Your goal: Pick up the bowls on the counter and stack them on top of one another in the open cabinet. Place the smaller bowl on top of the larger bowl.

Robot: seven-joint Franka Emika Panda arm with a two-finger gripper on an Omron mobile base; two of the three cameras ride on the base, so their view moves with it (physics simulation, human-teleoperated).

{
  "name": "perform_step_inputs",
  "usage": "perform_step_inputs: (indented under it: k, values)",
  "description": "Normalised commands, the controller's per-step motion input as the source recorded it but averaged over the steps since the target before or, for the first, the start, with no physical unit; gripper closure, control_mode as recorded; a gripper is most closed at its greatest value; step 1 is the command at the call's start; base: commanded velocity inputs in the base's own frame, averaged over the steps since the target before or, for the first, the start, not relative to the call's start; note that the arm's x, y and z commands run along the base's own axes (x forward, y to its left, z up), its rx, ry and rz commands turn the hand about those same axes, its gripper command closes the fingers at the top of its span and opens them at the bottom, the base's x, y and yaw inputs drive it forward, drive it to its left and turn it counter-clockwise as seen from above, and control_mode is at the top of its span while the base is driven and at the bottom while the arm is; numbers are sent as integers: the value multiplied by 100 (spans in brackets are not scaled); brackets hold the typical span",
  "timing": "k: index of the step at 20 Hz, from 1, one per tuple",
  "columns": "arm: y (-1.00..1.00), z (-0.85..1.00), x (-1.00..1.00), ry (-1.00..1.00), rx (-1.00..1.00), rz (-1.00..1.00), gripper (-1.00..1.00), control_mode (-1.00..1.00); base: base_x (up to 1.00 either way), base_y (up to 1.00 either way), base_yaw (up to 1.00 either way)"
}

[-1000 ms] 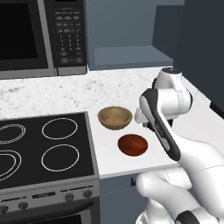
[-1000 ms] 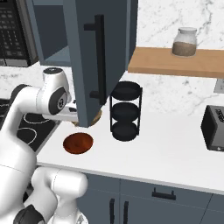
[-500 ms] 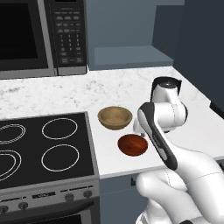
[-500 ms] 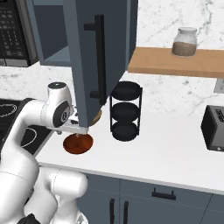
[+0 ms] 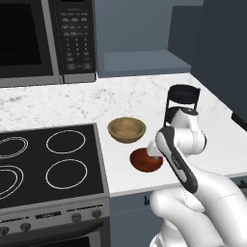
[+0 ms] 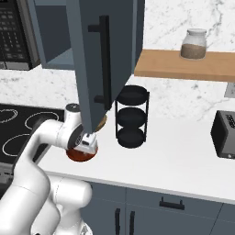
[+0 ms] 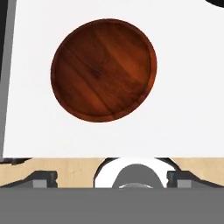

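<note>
On the white marble-look counter (image 5: 144, 96), near its front edge and just right of the black stovetop (image 5: 48, 164): the glossy dark red-brown smaller bowl (image 5: 144, 160), upright, mouth up, with the light tan larger bowl (image 5: 127, 130) just behind it, apart from it and nearer the wall. Directly over the dark bowl: the gripper (image 5: 155, 150), pointed down, low but seemingly not yet touching. Seen along the hand: smaller bowl (image 7: 103, 69) whole and round, above the middle of the picture, so hand roughly centred over it, probably lining up for a rim grasp. Jaw spread: wide open, fingertips far apart in the hand view. Above and behind: the open cabinet (image 5: 140, 60) with its bare shelf, door swung out toward the robot. Odd order, judging by the task: tan bowl belongs underneath. Beside the bowls, to the right: a black three-tier rack (image 6: 131, 117), near enough to mind on the lift.
</note>
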Motion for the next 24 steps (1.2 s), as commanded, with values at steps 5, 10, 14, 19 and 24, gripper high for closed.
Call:
perform_step_inputs:
  k: [5,10,14,19,24]
  values:
    - [-9,-19,40,13,4,0,-100,-100,0,0,0]
    - [-21,-11,42,20,5,0,-100,-100,0,0,0]
    - [-14,-16,43,14,3,0,-100,-100,0,0,0]
    - [0,-34,38,1,0,0,-100,-100,0,0,0]
    - [0,-43,31,0,0,0,-100,-100,0,0,0]
